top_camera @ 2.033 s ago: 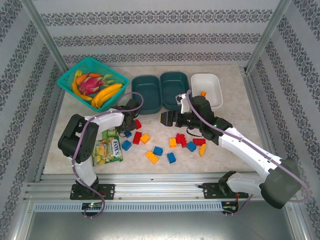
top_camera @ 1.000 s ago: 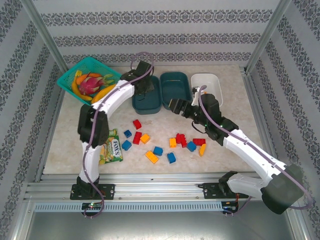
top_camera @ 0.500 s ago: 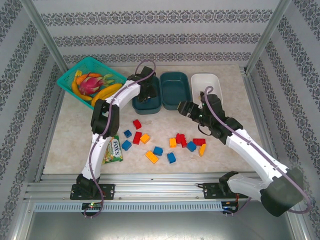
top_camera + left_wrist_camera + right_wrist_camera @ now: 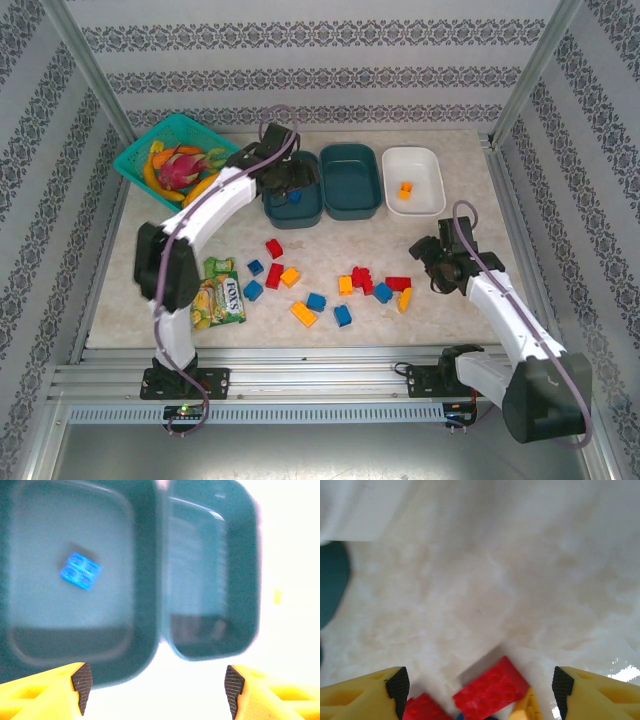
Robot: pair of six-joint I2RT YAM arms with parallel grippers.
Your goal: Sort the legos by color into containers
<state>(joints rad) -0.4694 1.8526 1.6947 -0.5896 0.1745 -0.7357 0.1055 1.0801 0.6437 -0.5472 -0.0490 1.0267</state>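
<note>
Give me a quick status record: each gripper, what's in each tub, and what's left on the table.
left gripper: open, holding nothing, above the left teal tub
right gripper: open, holding nothing, over a red brick on the table
left teal tub: one blue brick
middle teal tub: no bricks seen
white tub: one orange brick
loose bricks: about a dozen on the table, red, blue and yellow/orange
</note>
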